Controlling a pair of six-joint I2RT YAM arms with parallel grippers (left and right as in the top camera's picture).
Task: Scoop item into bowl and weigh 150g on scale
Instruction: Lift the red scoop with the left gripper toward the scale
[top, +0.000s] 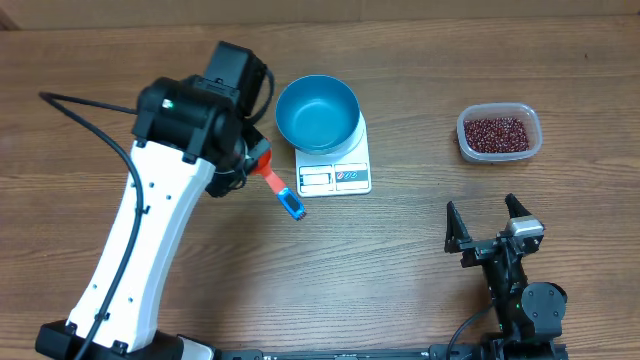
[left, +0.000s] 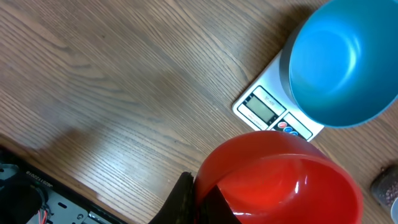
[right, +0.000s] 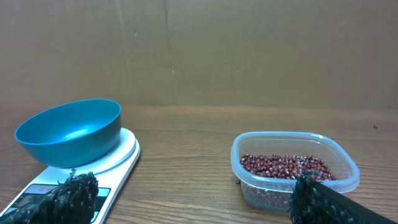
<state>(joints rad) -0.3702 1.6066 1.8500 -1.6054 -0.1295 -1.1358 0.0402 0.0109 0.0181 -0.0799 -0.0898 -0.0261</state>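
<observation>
Red scoop (left: 280, 180) sits clamped in the left gripper (top: 256, 158), bean tub (top: 498, 132) well off at its 3 o'clock beyond the bowl (top: 317, 112) on the scale (top: 335, 178), nearer the spread-open right gripper (top: 481, 208).

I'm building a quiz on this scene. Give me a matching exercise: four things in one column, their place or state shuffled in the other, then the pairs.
Things
1. blue bowl
2. red beans
3. red scoop
4. right gripper

Place or state
A. open, holding nothing
B. on the kitchen scale
C. gripped by the left gripper
D. in the clear plastic container

Pairs: 1-B, 2-D, 3-C, 4-A
</observation>
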